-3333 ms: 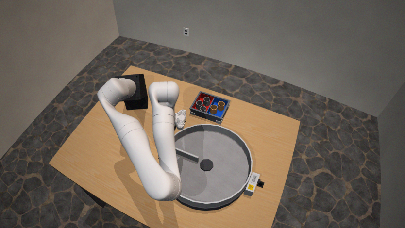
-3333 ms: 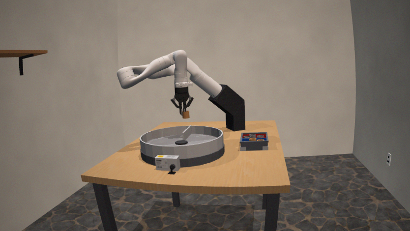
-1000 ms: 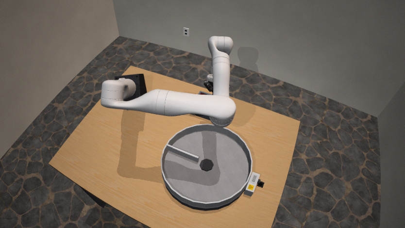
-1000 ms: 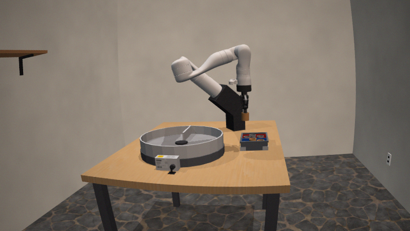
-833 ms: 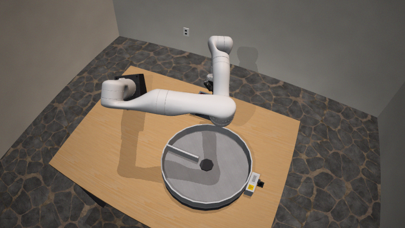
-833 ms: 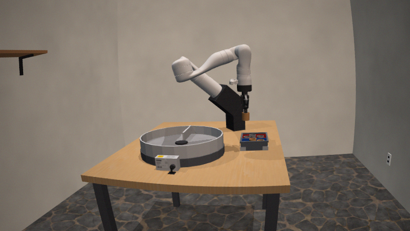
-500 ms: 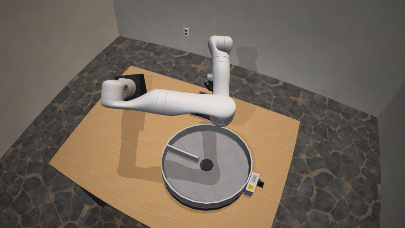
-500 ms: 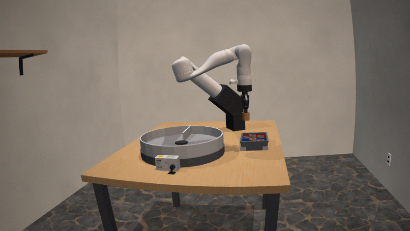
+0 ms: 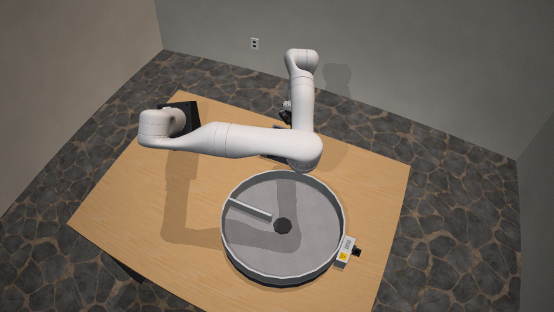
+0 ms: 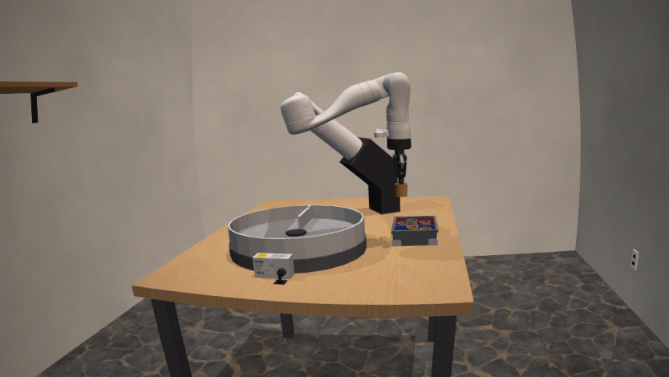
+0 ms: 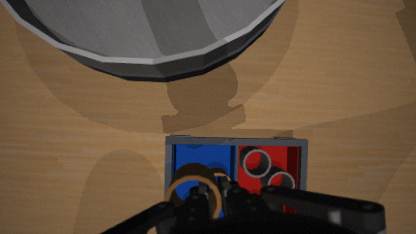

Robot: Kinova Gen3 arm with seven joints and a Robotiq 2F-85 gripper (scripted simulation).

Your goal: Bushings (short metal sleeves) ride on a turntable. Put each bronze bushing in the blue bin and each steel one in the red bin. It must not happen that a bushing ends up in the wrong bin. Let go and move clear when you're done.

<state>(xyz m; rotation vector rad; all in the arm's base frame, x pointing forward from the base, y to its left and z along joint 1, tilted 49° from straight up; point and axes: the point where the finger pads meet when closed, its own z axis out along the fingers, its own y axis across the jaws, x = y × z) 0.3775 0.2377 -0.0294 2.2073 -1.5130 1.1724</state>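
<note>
My gripper [image 10: 400, 180] is shut on a bronze bushing [image 10: 400, 189], a short brown ring, and holds it well above the table. In the wrist view the bronze bushing [image 11: 193, 191] hangs over the blue bin [image 11: 202, 172], with another bronze ring partly hidden behind my gripper [image 11: 215, 200]. The red bin [image 11: 270, 167] beside it holds two steel bushings [image 11: 255, 161]. The bins [image 10: 415, 224] stand to the right of the turntable [image 10: 297, 232]. The turntable [image 9: 281, 224] shows no bushings on it. The arm hides the bins in the top view.
A straight grey guide bar [image 9: 248, 208] and a dark hub [image 9: 282, 225] sit on the turntable. A small control box [image 10: 273, 265] stands at its front edge. The arm's black base block [image 10: 378, 175] stands behind the bins.
</note>
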